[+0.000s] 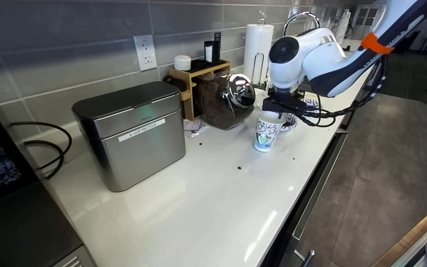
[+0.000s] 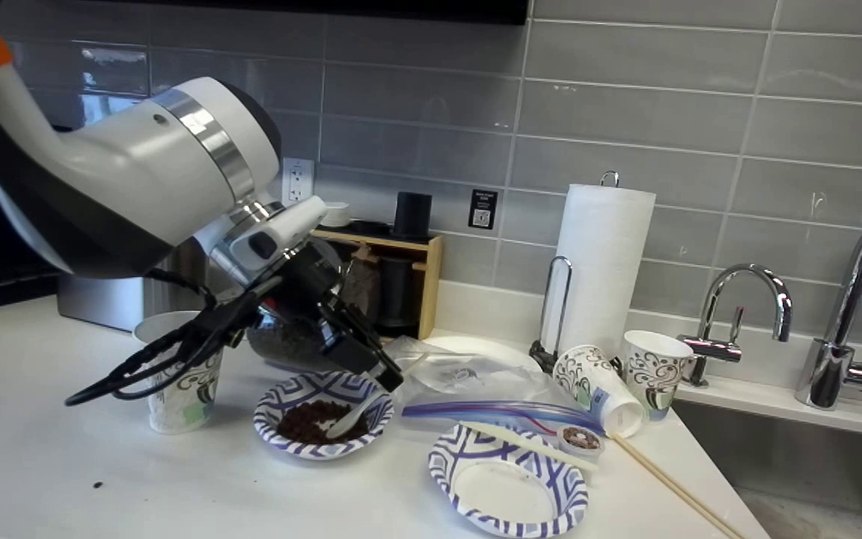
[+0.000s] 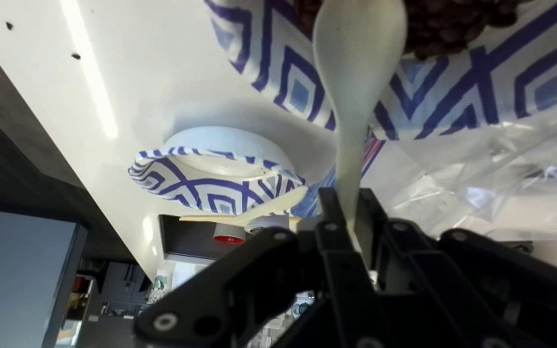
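Note:
My gripper is shut on the handle of a pale spoon. In an exterior view the gripper tilts down over the far rim of a patterned paper bowl, and the spoon's head lies inside it. The bowl holds dark brown beans, which also show in the wrist view. I cannot tell whether the spoon's head presses into the beans; it looks empty. A patterned paper cup stands upright beside the bowl, also in an exterior view.
A second patterned bowl with a pale knife across its rim sits near a plastic bag. Cups, one tilted, stand by a paper towel roll. A tilted bean jar and steel bin stand along the wall.

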Controlling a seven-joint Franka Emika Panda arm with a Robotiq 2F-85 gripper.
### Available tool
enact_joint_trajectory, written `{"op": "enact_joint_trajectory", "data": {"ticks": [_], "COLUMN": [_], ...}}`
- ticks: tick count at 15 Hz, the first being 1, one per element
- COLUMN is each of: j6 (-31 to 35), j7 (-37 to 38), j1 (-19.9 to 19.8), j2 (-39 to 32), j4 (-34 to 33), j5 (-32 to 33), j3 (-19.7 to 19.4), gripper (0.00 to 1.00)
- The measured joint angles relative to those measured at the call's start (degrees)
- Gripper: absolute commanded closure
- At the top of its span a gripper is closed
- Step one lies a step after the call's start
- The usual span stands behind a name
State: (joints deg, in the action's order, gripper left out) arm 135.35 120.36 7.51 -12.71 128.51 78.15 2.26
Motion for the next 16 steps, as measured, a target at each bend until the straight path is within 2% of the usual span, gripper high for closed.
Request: {"op": "enact_joint_trajectory", "data": {"ticks": [8,16], "j6": [0.2,4.2], "j7": [-0.2,-4.4], "j1": [-0.4,-2.0], "j2": [-1.4,-1.6], "j4": [-0.7,-1.3], "j5": [-0.2,-11.1], "j3": [0.5,0.7], "gripper": [0.97,0.97]}}
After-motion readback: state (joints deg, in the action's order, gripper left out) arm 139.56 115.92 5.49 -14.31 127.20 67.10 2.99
